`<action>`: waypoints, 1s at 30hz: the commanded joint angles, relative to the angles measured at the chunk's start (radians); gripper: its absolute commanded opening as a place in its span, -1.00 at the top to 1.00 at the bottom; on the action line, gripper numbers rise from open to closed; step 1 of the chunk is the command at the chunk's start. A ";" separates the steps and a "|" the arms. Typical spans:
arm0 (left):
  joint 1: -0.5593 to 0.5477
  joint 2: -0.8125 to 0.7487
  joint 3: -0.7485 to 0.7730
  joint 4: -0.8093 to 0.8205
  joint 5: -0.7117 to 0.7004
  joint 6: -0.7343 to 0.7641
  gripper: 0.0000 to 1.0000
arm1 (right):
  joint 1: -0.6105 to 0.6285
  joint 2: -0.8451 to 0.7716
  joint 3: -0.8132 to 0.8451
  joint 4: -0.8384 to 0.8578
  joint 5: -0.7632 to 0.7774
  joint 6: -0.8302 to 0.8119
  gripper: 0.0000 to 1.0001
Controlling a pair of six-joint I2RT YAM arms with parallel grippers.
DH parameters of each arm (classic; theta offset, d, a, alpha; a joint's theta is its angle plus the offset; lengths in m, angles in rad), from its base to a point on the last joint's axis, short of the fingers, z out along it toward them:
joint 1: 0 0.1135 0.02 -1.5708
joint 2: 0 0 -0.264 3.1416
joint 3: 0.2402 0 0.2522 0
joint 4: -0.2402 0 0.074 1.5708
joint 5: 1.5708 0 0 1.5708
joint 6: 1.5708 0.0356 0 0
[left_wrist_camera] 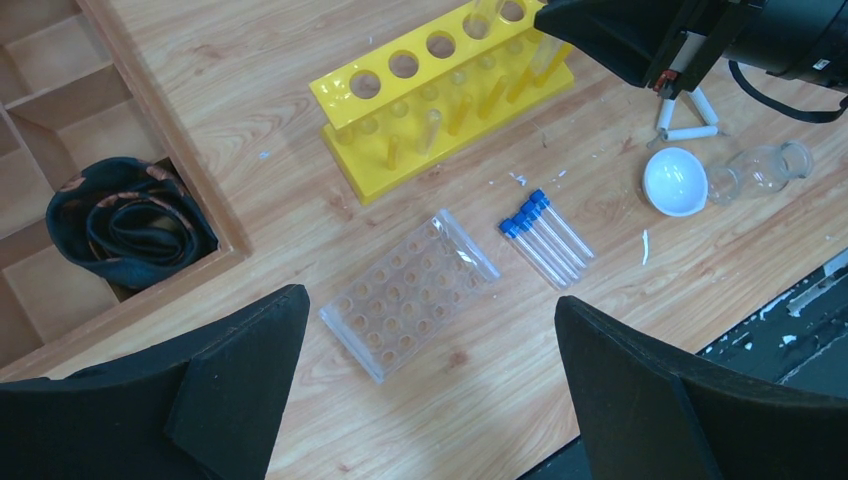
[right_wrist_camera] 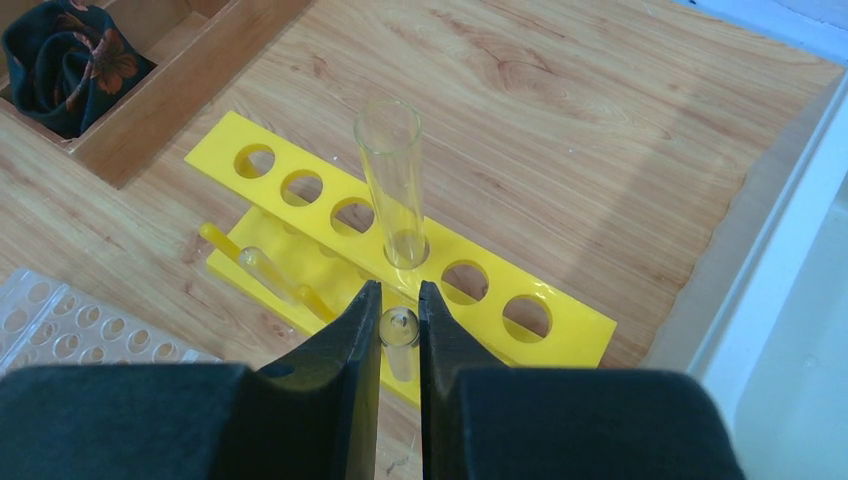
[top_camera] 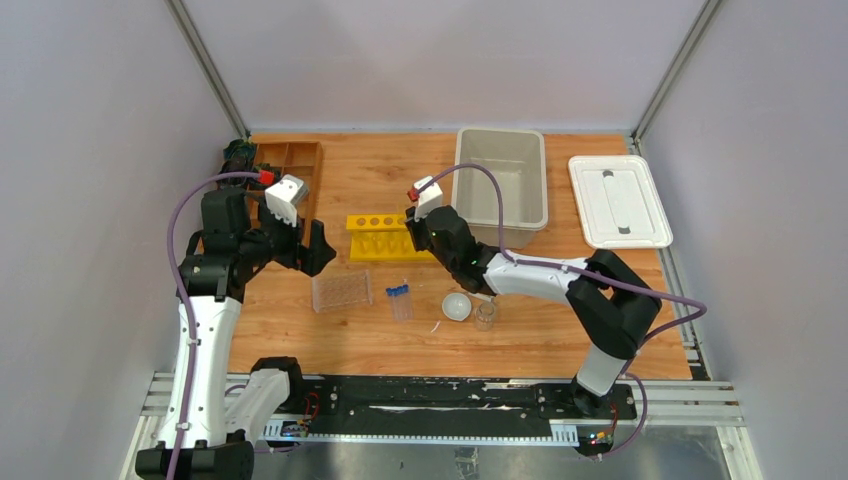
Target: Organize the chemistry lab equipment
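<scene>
Pinching a clear tube [right_wrist_camera: 399, 328] between its narrowed fingers, the right gripper [right_wrist_camera: 400, 300] is hovering at the yellow rack [right_wrist_camera: 560, 325] in the middle of the table, towards the far edge. The rounded end of the tube is showing right at the fingertips. A second tube [right_wrist_camera: 392, 170] is standing upright in one of the rack's middle holes.

Over on the left, the left gripper [left_wrist_camera: 428, 305] is hanging with its jaws spread wide and holding nothing, above the clear plastic rack [left_wrist_camera: 410, 295], which is lying flat nearer the table's near edge. Just beside that rack the blue-capped tubes [left_wrist_camera: 545, 235] are lying side by side. Further right, the white bowl [left_wrist_camera: 675, 182] is sitting next to a small glass beaker [left_wrist_camera: 760, 170] standing upright, with the white triangle [left_wrist_camera: 690, 118] just beyond them. The wooden tray [top_camera: 290, 165] is sitting in the far left corner.
</scene>
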 commanded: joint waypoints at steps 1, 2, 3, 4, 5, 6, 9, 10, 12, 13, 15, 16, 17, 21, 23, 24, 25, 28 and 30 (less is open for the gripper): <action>0.000 -0.009 -0.007 0.022 -0.009 0.010 -1.00 | -0.015 0.045 -0.017 0.002 0.009 -0.002 1.00; 0.000 -0.010 -0.007 0.023 -0.010 0.009 -1.00 | -0.015 0.050 -0.016 0.005 0.009 -0.005 1.00; 0.000 -0.011 -0.008 0.023 -0.011 0.009 -1.00 | -0.015 0.054 -0.015 0.010 0.010 -0.006 1.00; 0.000 -0.012 -0.008 0.023 -0.012 0.009 -1.00 | -0.015 0.057 -0.015 0.013 0.010 -0.008 1.00; 0.000 -0.011 -0.009 0.023 -0.012 0.010 -1.00 | -0.015 0.059 -0.016 0.016 0.011 -0.009 1.00; 0.000 -0.011 -0.009 0.023 -0.014 0.011 -1.00 | -0.016 0.060 -0.017 0.017 0.011 -0.010 1.00; 0.001 -0.011 -0.009 0.023 -0.015 0.011 -1.00 | -0.015 0.054 -0.023 0.021 0.015 -0.016 1.00; 0.000 -0.012 -0.009 0.025 -0.016 0.011 -1.00 | -0.016 0.049 -0.027 0.023 0.017 -0.019 1.00; 0.001 -0.010 -0.010 0.028 -0.016 0.008 -1.00 | -0.015 0.030 -0.039 0.028 0.020 -0.023 1.00; 0.001 -0.010 -0.010 0.029 -0.015 0.007 -1.00 | -0.015 0.019 -0.043 0.033 0.021 -0.028 1.00; 0.001 -0.010 -0.010 0.033 -0.015 0.002 -1.00 | -0.015 -0.003 -0.050 0.034 0.025 -0.037 1.00; 0.000 -0.008 -0.010 0.034 -0.014 0.000 -1.00 | -0.015 -0.014 -0.052 0.035 0.025 -0.039 1.00; 0.001 -0.008 -0.010 0.036 -0.014 -0.002 -1.00 | -0.016 -0.022 -0.052 0.034 0.024 -0.042 1.00; 0.001 -0.010 -0.012 0.037 -0.014 -0.006 -1.00 | -0.015 -0.056 -0.046 0.032 0.009 -0.051 1.00; -0.001 -0.012 -0.014 0.036 -0.016 -0.005 -1.00 | -0.015 -0.073 -0.043 0.030 0.002 -0.050 1.00; 0.000 -0.013 -0.013 0.036 -0.018 -0.004 -1.00 | -0.015 -0.084 -0.043 0.032 0.000 -0.050 1.00; 0.000 -0.016 -0.013 0.037 -0.019 -0.004 -1.00 | -0.015 -0.092 -0.044 0.031 0.000 -0.050 1.00; 0.001 -0.018 -0.015 0.037 -0.019 -0.004 -1.00 | -0.015 -0.107 -0.048 0.035 -0.003 -0.050 1.00; -0.001 -0.018 -0.016 0.037 -0.020 -0.005 -1.00 | -0.015 -0.104 -0.049 0.038 -0.004 -0.049 1.00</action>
